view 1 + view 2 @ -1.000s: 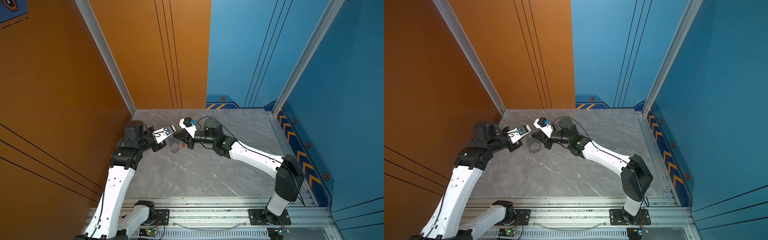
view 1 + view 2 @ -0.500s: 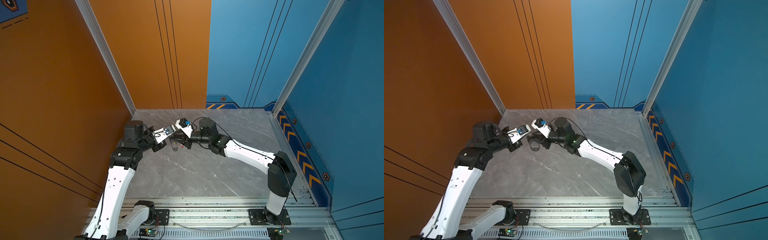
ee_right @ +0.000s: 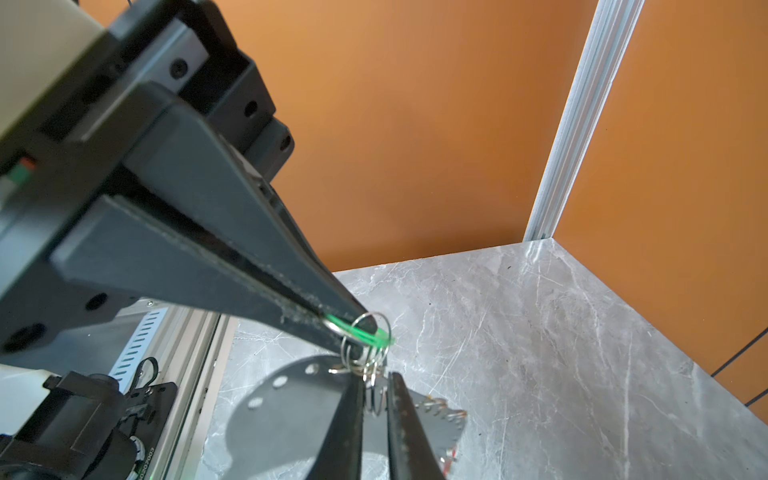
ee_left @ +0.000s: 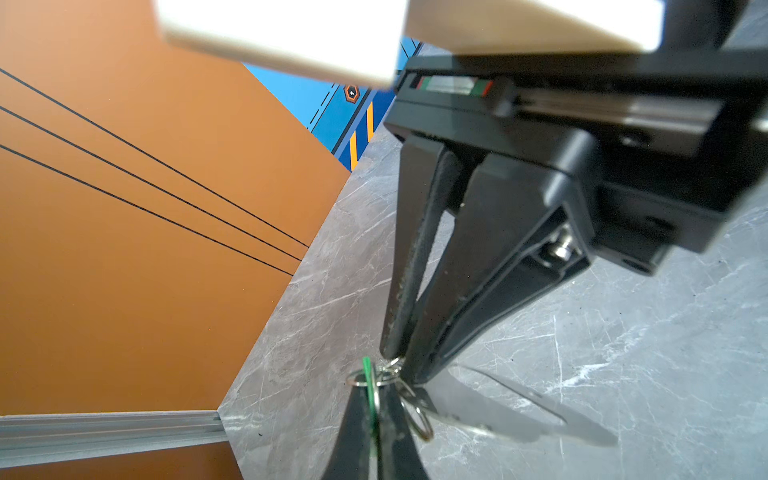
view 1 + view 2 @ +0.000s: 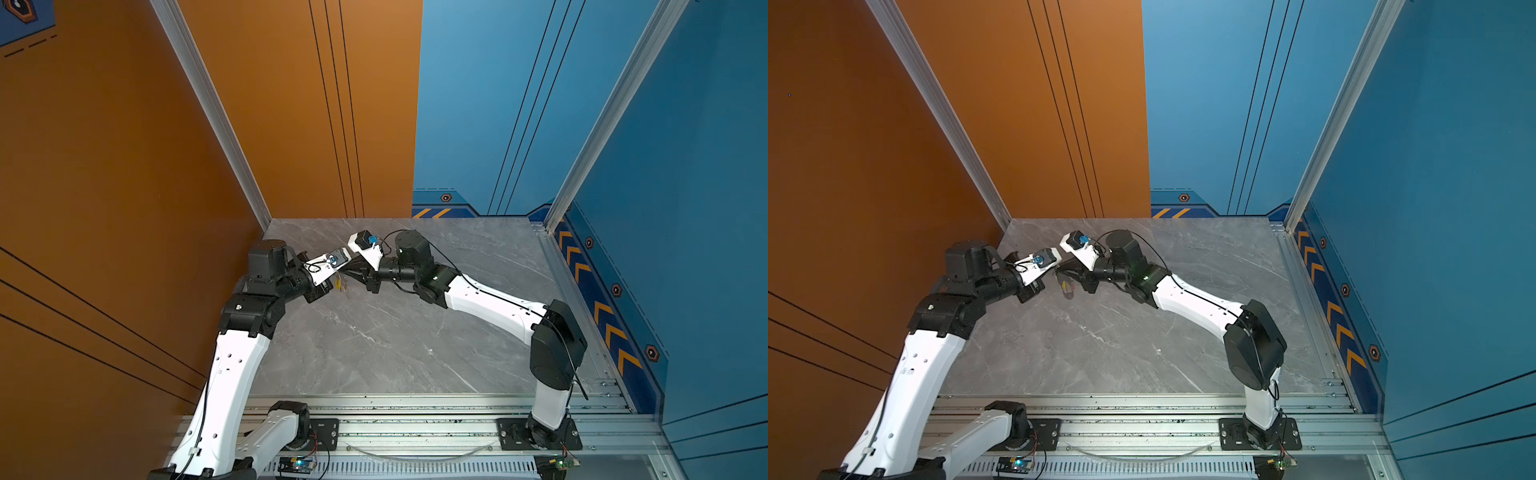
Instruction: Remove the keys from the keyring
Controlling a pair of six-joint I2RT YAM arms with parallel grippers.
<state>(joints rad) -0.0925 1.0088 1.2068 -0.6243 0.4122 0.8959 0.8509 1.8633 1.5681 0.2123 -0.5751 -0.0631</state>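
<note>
One claw is clenched, the other closing: my left gripper (image 3: 357, 328) pinches the thin, probably slick green tag (image 3: 376, 336), my right gripper (image 4: 397, 365) closes on the stiff silver rings (image 3: 360, 356), keyring plate (image 3: 286, 399) hanging just below.

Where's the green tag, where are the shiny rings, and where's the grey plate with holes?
green tag (image 3: 357, 331), right wrist view, middle of its bright strip.
metal rings (image 3: 368, 360), right wrist view, middle of the bunch.
grey plate (image 3: 291, 399), right wrist view, flat face beside its holes.
</note>
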